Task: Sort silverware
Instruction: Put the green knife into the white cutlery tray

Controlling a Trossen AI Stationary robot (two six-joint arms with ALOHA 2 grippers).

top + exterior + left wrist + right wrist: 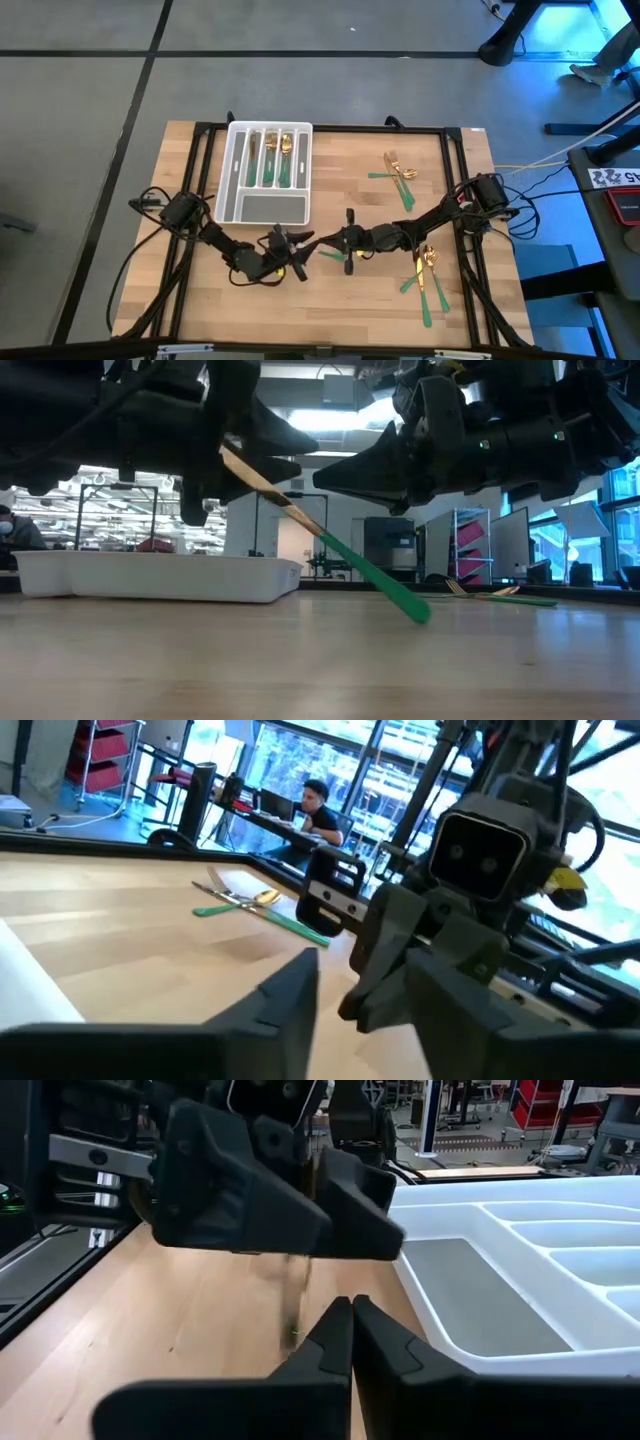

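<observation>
One piece of silverware, gold at one end and green-handled at the other, slants between my two grippers over the table's near middle. My left gripper is partly open at its gold end. My right gripper faces it, shut, with its tips beside the piece and nothing between them. In the right wrist view the piece is a thin blur below the left gripper's fingers. More silverware lies in the white tray. My left gripper has its two fingers apart by the piece's gold end. The fingers lie level and point toward the table's right. The piece slants down, its green handle low and toward the right. Whether the handle's tip touches the table, I cannot tell.
Loose silverware lies in two heaps on the right: one far, one near. The tray stands at the far left, close behind my left arm. Cables run along both table sides. A person sits in the room beyond the table.
</observation>
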